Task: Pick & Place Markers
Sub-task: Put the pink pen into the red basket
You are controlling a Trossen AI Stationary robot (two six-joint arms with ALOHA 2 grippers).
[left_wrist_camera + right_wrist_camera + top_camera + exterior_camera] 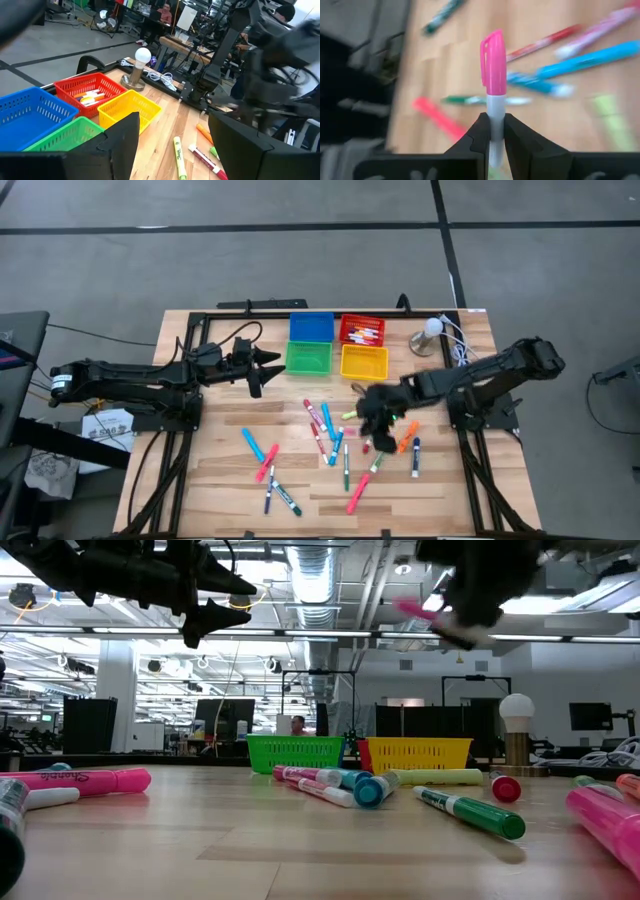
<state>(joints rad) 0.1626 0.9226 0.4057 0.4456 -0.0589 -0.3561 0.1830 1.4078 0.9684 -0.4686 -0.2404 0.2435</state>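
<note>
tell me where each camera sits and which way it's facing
High view: above the table, looking straight down; shows both arms, left hand open, right hand over the scattered markers.
Low view: at table-top height, looking level across to the green bin and yellow bin; arms enter from above.
Left wrist view: on the left arm, looking past its open fingers toward the bins.
Right wrist view: on the right arm, its hand shut on a pink-capped marker.
Shared: high and left wrist views both show the red bin.
</note>
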